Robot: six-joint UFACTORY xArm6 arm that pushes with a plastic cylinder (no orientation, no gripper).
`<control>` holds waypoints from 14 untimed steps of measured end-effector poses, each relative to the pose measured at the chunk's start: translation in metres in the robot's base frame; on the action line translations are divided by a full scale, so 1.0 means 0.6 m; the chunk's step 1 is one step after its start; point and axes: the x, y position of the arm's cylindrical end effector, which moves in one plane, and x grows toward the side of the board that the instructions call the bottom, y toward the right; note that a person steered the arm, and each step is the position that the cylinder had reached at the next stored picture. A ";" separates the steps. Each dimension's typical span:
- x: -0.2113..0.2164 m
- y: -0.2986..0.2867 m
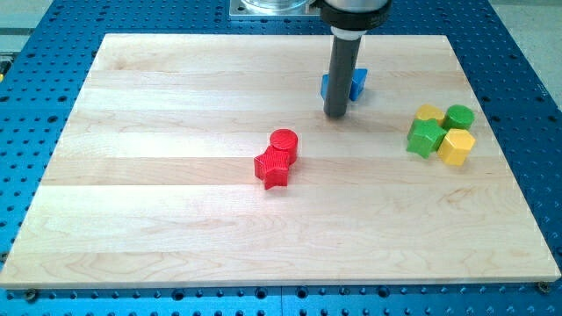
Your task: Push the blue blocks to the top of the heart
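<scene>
My tip (335, 115) rests on the wooden board, right of centre near the view's top. Blue blocks (358, 82) sit just behind the rod, mostly hidden by it, with blue showing on both sides. I cannot tell their shapes or whether they touch the rod. At the view's right is a tight cluster: a yellow block (429, 113) at top left, which may be the heart, a green cylinder (459, 116), a green star-like block (425, 139) and a second yellow block (457, 147). The tip is about a hundred pixels left of this cluster.
A red cylinder (284, 140) and a red star (273, 168) touch each other near the board's middle, below and left of the tip. The board (158, 175) lies on a blue perforated table (53, 44). The arm's base shows at the view's top.
</scene>
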 end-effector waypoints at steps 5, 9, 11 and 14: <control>-0.093 0.057; -0.060 0.241; -0.077 0.146; -0.314 0.231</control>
